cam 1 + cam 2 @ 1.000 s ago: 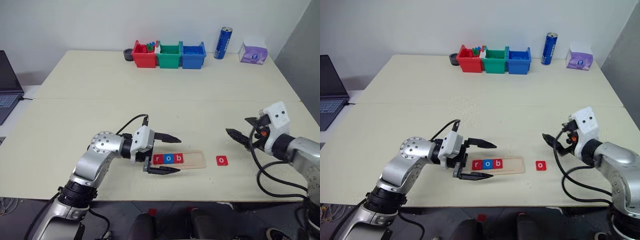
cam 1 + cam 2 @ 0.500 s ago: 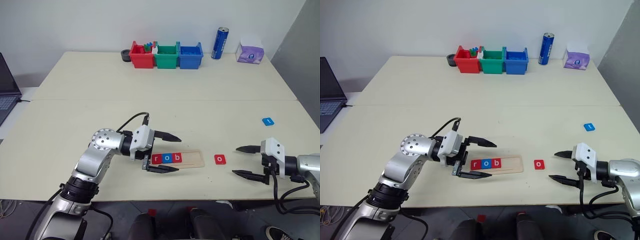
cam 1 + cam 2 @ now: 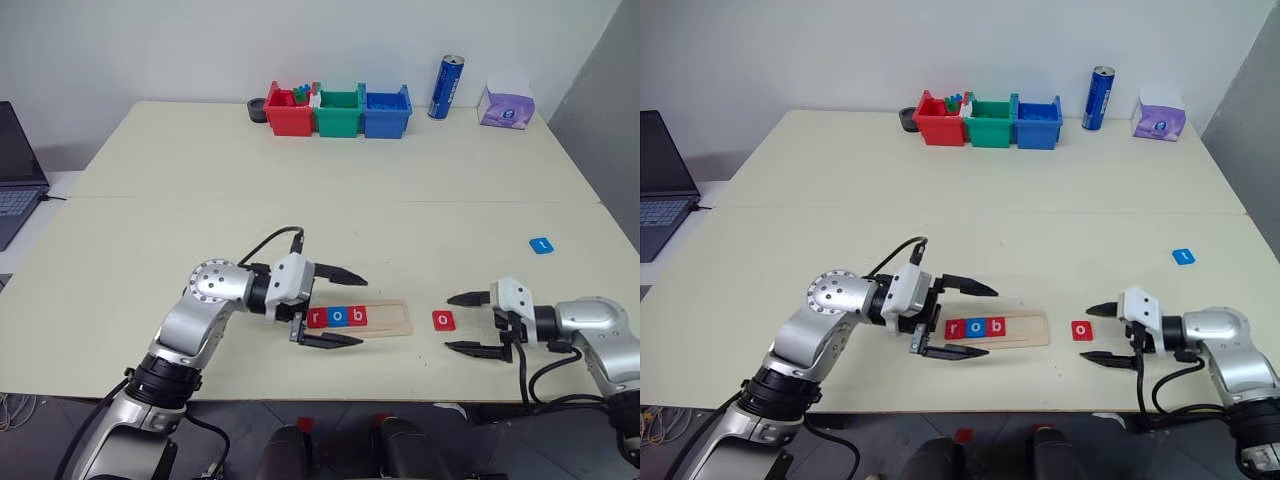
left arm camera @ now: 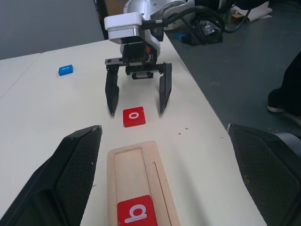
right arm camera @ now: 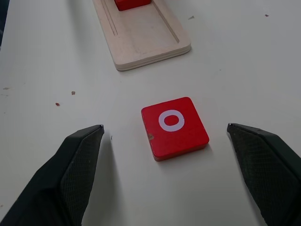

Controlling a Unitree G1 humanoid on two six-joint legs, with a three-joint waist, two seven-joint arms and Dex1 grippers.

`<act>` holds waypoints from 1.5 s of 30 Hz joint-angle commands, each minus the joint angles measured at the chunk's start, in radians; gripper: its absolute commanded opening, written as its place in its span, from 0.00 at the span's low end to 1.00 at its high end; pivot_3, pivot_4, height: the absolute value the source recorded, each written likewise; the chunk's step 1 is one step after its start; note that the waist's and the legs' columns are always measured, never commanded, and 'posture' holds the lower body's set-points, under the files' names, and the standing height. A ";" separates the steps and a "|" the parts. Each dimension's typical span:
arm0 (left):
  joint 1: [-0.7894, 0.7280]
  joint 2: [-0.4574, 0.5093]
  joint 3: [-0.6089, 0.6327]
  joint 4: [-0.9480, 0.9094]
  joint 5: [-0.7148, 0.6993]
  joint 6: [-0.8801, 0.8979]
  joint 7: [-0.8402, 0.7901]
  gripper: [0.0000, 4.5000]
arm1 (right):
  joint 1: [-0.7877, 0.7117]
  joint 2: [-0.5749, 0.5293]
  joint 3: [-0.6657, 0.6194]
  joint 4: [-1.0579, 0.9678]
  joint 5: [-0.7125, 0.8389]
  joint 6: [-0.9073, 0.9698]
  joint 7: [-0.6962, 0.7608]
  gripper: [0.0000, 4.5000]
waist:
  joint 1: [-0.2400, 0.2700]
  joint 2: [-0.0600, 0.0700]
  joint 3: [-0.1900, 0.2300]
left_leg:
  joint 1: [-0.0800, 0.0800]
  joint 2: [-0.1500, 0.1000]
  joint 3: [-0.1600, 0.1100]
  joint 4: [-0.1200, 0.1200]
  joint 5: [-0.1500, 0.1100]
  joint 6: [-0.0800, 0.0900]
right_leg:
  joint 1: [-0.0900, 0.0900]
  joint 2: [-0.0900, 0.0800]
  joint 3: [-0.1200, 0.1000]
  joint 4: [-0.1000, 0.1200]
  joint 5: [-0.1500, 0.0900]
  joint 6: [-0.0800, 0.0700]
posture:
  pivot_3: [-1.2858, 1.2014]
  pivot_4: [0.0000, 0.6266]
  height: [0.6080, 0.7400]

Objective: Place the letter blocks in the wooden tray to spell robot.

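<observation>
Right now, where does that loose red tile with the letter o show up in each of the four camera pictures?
Left eye view: red o tile on the table, just ahead of the open right gripper.
Right eye view: same spot, right of the wooden tray.
Left wrist view: beyond the tray's end.
Right wrist view: centre.
Shared landmark: the tray.

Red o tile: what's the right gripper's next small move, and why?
Probably ease the right gripper forward until its open fingers straddle the red o tile, then close. The tile lies loose just ahead of the fingertips, and the tray holds only r, o, b.
</observation>
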 commanded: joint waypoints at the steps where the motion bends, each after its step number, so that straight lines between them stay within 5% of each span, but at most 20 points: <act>1: -0.016 -0.010 0.001 -0.021 -0.003 -0.024 -0.002 1.00 | -0.029 0.001 -0.008 0.027 -0.005 -0.014 -0.001 0.99 | 0.000 0.000 0.000 | 0.000 0.000 0.000 0.000 0.000 0.000 | 0.000 0.000 0.000 0.000 0.000 0.000 | 0.52 0.24 1.00; 4: -0.023 -0.017 -0.003 -0.016 -0.001 -0.028 -0.002 1.00 | -0.052 0.013 -0.004 0.059 -0.006 -0.012 -0.010 0.99 | 0.000 0.000 0.000 | 0.000 0.000 0.000 0.000 0.000 0.000 | 0.000 0.000 0.000 0.000 0.000 0.000 | 0.52 0.24 1.00; 7: -0.027 -0.022 -0.005 -0.015 -0.001 -0.029 -0.006 1.00 | -0.063 0.022 0.000 0.076 -0.006 -0.011 -0.012 0.88 | 0.000 0.000 0.000 | 0.000 0.000 0.000 0.000 0.000 0.000 | 0.000 0.000 0.000 0.001 0.000 0.000 | 0.52 0.24 1.00; 14: -0.024 -0.019 -0.005 -0.015 -0.001 -0.032 -0.018 1.00 | -0.047 0.022 0.000 0.063 0.001 -0.006 -0.009 0.32 | 0.000 0.000 0.000 | 0.000 0.000 0.000 0.000 0.000 0.000 | 0.000 0.000 0.000 0.001 0.000 0.000 | 0.52 0.24 1.00; 30: 0.026 0.077 0.220 -0.102 -0.198 0.208 0.081 1.00 | -0.079 0.093 0.013 -0.387 0.173 0.363 -0.153 0.32 | -0.007 0.000 0.000 | 0.002 0.000 -0.001 0.001 0.000 0.000 | -0.001 0.001 0.000 0.007 0.000 0.000 | 0.52 0.24 1.00; 45: 0.177 0.141 0.242 -0.178 -0.184 0.177 0.076 1.00 | -0.216 0.157 0.201 -0.208 0.043 0.253 -0.067 0.32 | 0.000 0.000 0.000 | 0.001 0.001 -0.001 0.001 0.000 -0.001 | -0.001 0.000 -0.001 0.006 0.000 0.000 | 0.52 0.24 1.00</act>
